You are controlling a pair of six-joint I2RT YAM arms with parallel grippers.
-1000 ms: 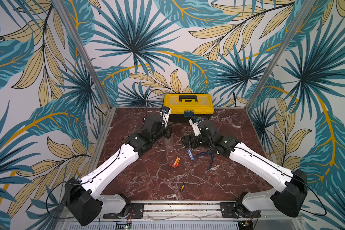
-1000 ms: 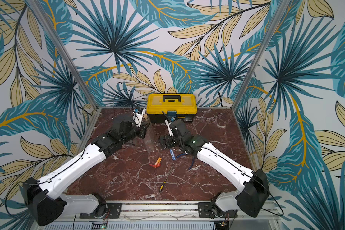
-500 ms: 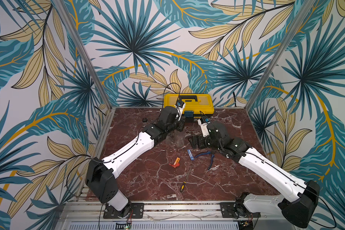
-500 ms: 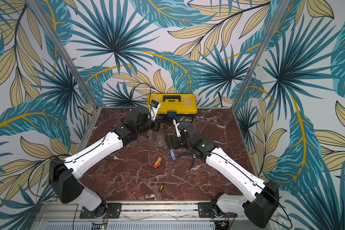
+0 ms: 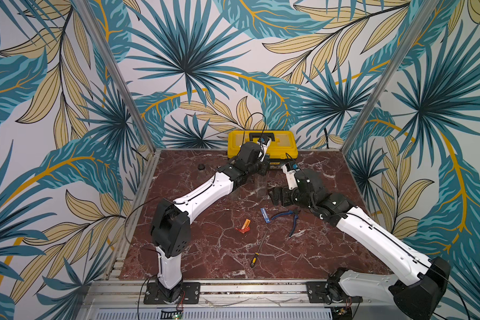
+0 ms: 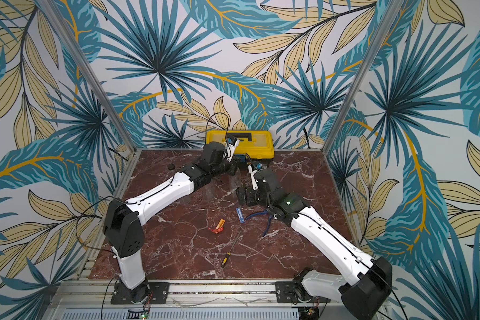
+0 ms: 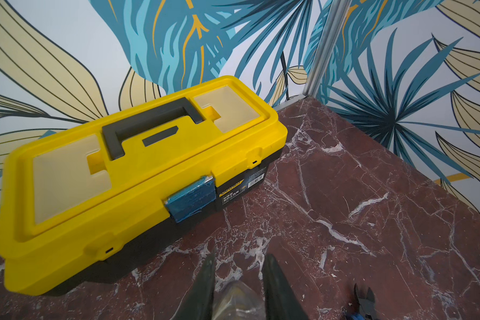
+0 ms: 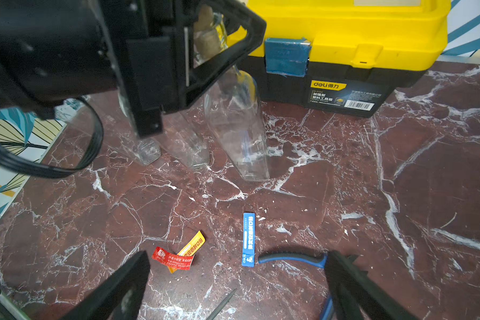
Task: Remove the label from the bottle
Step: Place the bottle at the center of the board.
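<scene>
A clear glass bottle [image 8: 240,138] stands on the marble in front of the toolbox, faint in both top views [image 5: 261,184] [image 6: 234,182]. My left gripper [image 7: 240,266] [image 5: 261,169] is shut on its neck from above, and the bottle top [image 7: 234,297] shows between the fingers. The glass inside the jaws looks yellowish; I cannot tell whether that is a label. A red and yellow label strip [image 8: 178,256] [image 5: 243,225] and a blue label strip [image 8: 248,239] [image 5: 265,215] lie loose on the table. My right gripper [image 8: 237,259] [image 5: 275,195] hangs open over them, holding nothing.
Two more clear bottles [image 8: 147,149] [image 8: 196,155] stand beside the held one. A yellow toolbox [image 5: 262,144] sits at the back wall. Blue-handled pliers [image 5: 287,219], a screwdriver [image 5: 257,253] and a black cap [image 5: 201,167] lie on the marble table [image 5: 205,249].
My left arm has swung to the right, toward the toolbox, with its gripper still shut on the bottle neck. My right gripper has shifted a little to the right and stayed open.
</scene>
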